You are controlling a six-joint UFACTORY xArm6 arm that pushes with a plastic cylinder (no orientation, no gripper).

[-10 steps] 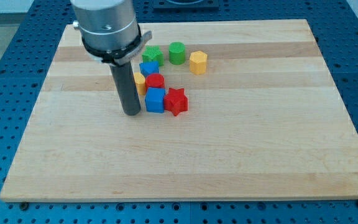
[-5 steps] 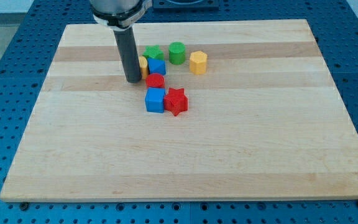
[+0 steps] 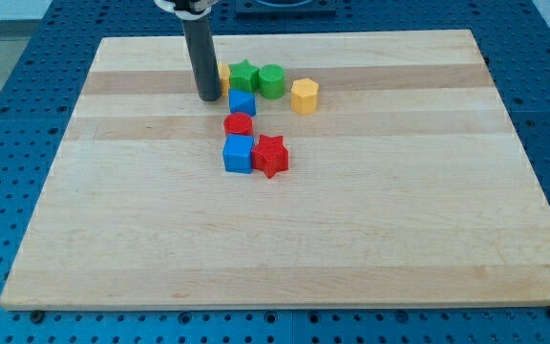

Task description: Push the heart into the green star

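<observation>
My tip (image 3: 208,96) stands near the view's top, left of the block cluster. A yellow heart (image 3: 223,74) peeks out just right of the rod, mostly hidden by it. The heart sits against the left side of the green star (image 3: 244,76). The green star touches a green cylinder (image 3: 272,81) on its right. My tip is beside the heart's lower left; whether they touch cannot be told.
A blue block (image 3: 242,102) lies just below the green star, a red block (image 3: 239,124) below that. A blue cube (image 3: 239,153) and a red star (image 3: 271,155) sit side by side lower down. A yellow hexagon (image 3: 305,96) lies right of the green cylinder.
My tip has moved toward the view's top. The yellow heart went up with it, against the green star. The green star shifted right against the green cylinder.
</observation>
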